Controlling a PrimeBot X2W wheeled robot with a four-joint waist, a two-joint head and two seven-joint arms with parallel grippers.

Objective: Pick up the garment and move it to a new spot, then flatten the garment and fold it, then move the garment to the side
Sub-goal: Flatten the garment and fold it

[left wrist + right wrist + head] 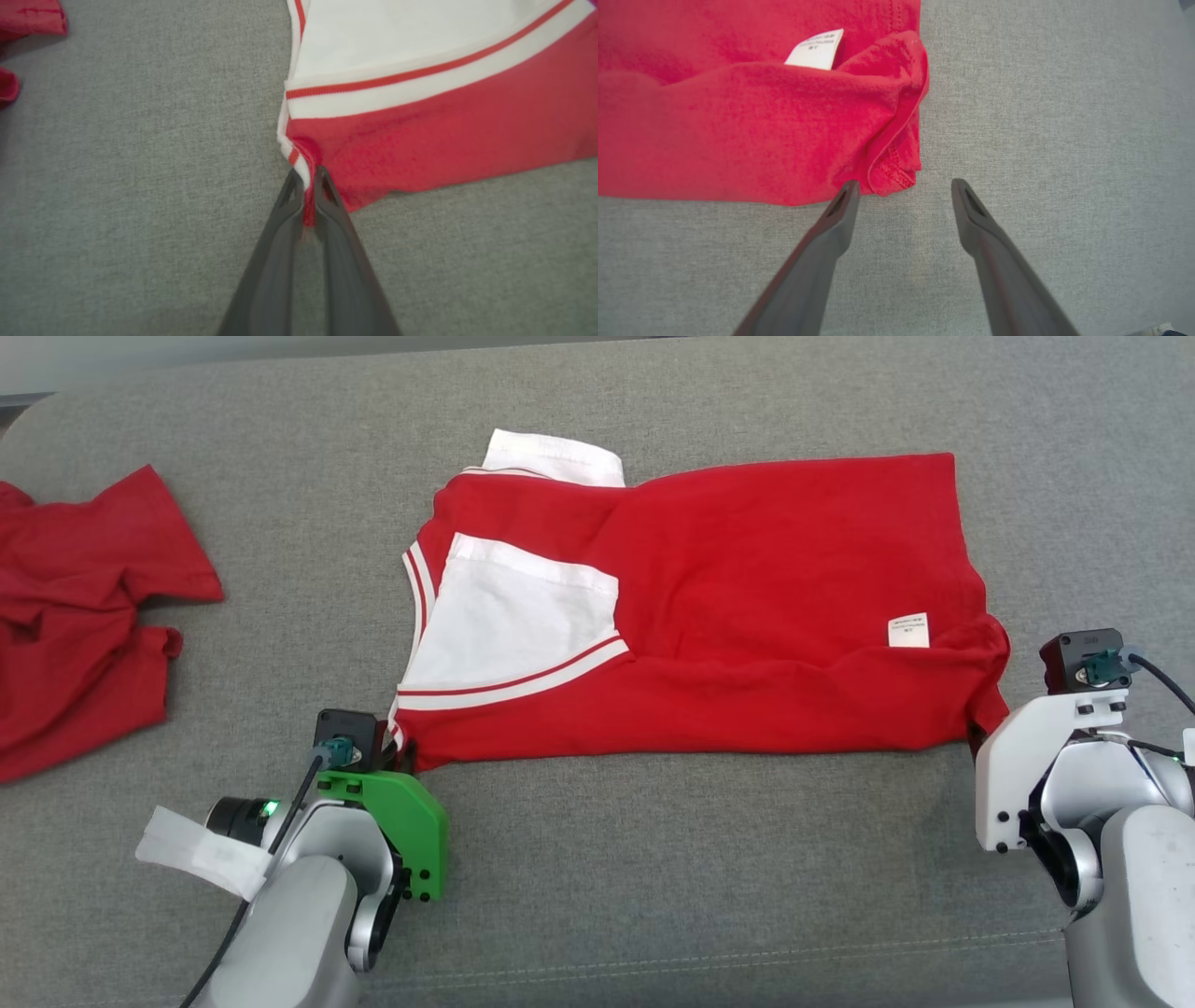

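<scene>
Grey woven fabric surface [653, 859], red garment with white striped panels [747, 616] lying folded across its middle, crumpled red cloth [75, 607] far left, left gripper [306, 179] pinching the garment's near left corner, right gripper [906, 186] spread wide beside its near right corner, small white label [908, 629].

A crumpled red cloth [75, 607] lies on grey upholstery [597, 859].
</scene>
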